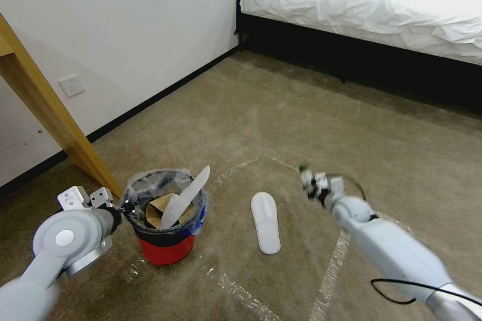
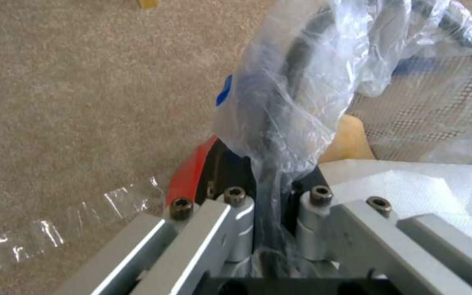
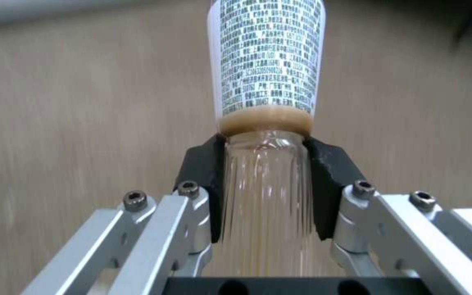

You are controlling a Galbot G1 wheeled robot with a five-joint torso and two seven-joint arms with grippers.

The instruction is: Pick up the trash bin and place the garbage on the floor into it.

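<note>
- Head view: left gripper point(image 1: 122, 206) clamps the rim of the trash bin point(image 1: 165, 241) on the floor point(image 1: 281, 110).
- Right gripper point(image 3: 266, 180) squeezes a clear bottle point(image 3: 266, 123); a white slipper point(image 1: 266, 220) lies between the two arms.

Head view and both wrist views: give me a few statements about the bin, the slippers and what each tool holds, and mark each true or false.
1. The left tool is shut on the rim of the trash bin. True.
2. The right tool is empty. False: it is shut on a clear bottle with a printed label.
3. A white slipper lies flat on the carpet between the bin and the right arm. True.
4. The bin is empty. False: another slipper sticks out of it, beside a brown paper bag.
5. The bin lies tipped on its side. False: it is upright.
</note>
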